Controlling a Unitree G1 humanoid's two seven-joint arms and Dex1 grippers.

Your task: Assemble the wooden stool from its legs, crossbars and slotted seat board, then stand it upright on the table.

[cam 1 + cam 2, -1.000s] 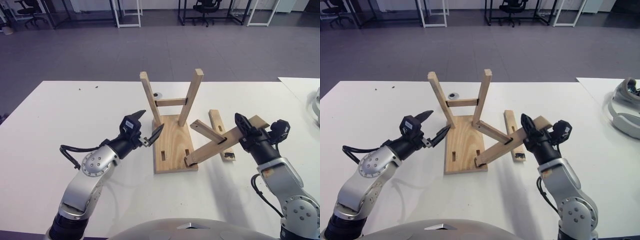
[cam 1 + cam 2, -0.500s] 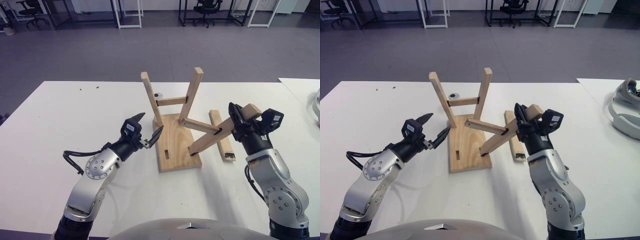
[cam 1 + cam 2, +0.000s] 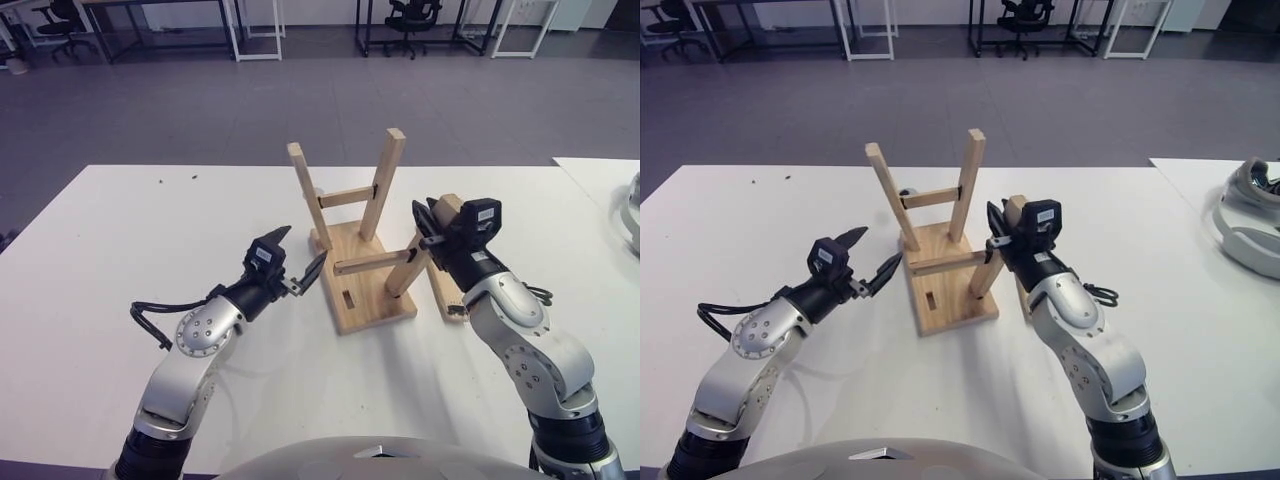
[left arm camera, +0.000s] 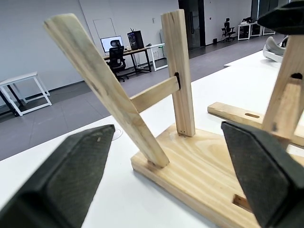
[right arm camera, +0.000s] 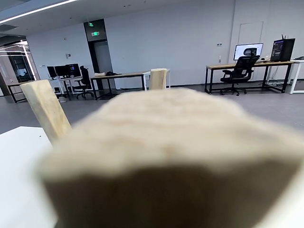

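The slotted seat board [image 3: 372, 296] lies flat on the white table [image 3: 120, 260]. Two legs [image 3: 306, 198] [image 3: 382, 182], joined by a crossbar [image 3: 345, 197], stand in its far end. My right gripper [image 3: 432, 226] is shut on the top of a third leg [image 3: 410, 268], which is nearly upright at the board's right edge. That leg's crossbar [image 3: 368, 264] juts left over the board. In the right wrist view the held leg's end [image 5: 166, 156] is blurred and close. My left gripper [image 3: 305, 245] hovers open just left of the board, its pads [image 4: 71, 180] apart with nothing between them.
A loose leg [image 4: 247, 115] lies flat on the table right of the board, partly behind my right arm. A white headset-like object [image 3: 1248, 220] rests on the neighbouring table at far right. Bare tabletop stretches to the left and front.
My right gripper has swung the leg and its crossbar from a low slant to nearly upright, moving left to the board. The seat board has turned slightly. The left gripper barely moved.
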